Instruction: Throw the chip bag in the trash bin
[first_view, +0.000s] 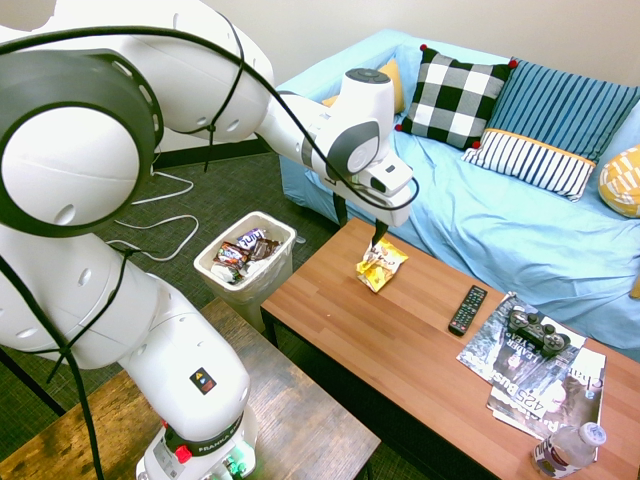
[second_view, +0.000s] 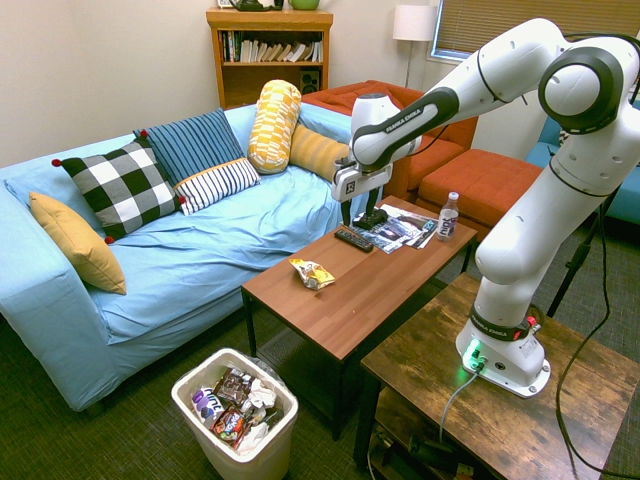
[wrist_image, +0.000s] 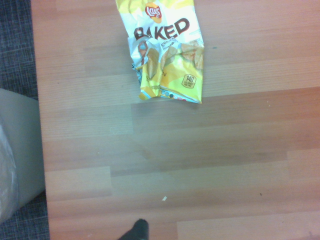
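The chip bag (first_view: 381, 266) (second_view: 313, 272) lies crumpled on the brown coffee table (first_view: 400, 350) near its end by the bin. It is yellow and reads "BAKED" in the wrist view (wrist_image: 165, 55). My gripper (first_view: 360, 225) (second_view: 360, 215) hangs open well above the table, higher than the bag and slightly to one side of it, with nothing between its fingers. The white trash bin (first_view: 265, 288) (second_view: 215, 445) stands on the floor off that end of the table. It has a plastic liner and several dark wrappers inside.
A black remote (first_view: 468, 309) (second_view: 353, 239), magazines (first_view: 530, 385), a game controller (first_view: 537, 331) and a water bottle (first_view: 567, 450) (second_view: 449, 215) occupy the table's other half. The blue sofa (second_view: 200, 250) runs along the far side. A darker wooden table (first_view: 300, 420) bears the arm.
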